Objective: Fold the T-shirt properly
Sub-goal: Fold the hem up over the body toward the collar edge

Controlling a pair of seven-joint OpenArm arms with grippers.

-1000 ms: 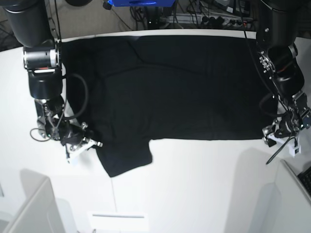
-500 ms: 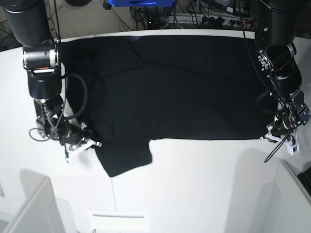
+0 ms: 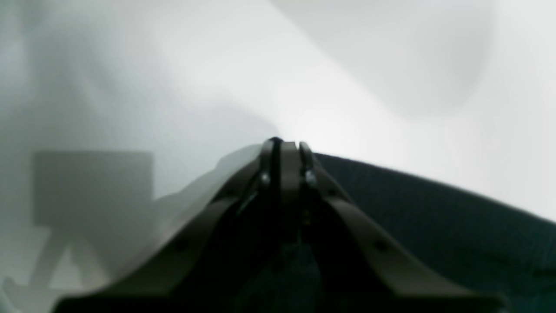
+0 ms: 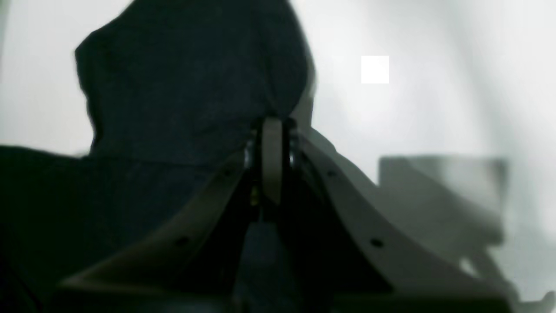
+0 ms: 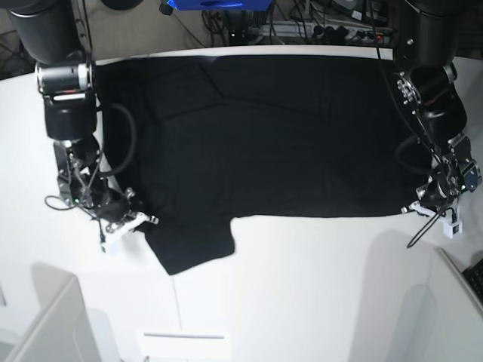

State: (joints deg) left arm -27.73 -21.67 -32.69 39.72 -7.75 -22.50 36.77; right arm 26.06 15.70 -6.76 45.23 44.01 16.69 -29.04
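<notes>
Two pincers sit at the near edge of the T-shirt (image 5: pixel 264 136), one at each end, and that spacing looks chosen so the long near hem can be raised evenly and carried over in a single fold. The T-shirt itself lies spread flat and plain black across the far half of the white table (image 5: pixel 317 286), with one short sleeve (image 5: pixel 192 245) jutting toward the viewer past the straight hem.

At the sleeve end of the T-shirt, the right gripper (image 5: pixel 143 220) lies low against the table, its tips meeting the cloth where the sleeve joins the body. Its wrist view shows the jaws pressed together with dark fabric rising just above the tips (image 4: pixel 271 130), so it appears to be pinching the cloth.

At the other end of the T-shirt, the left gripper (image 5: pixel 417 208) rests right at the near corner of the hem. Its wrist view shows the jaws drawn tight (image 3: pixel 284 150), with the black cloth edge running in from the side to the tips; a thin fold seems caught between them, though the blur leaves this uncertain. Both holds are low, as suits lifting only the hem.
</notes>
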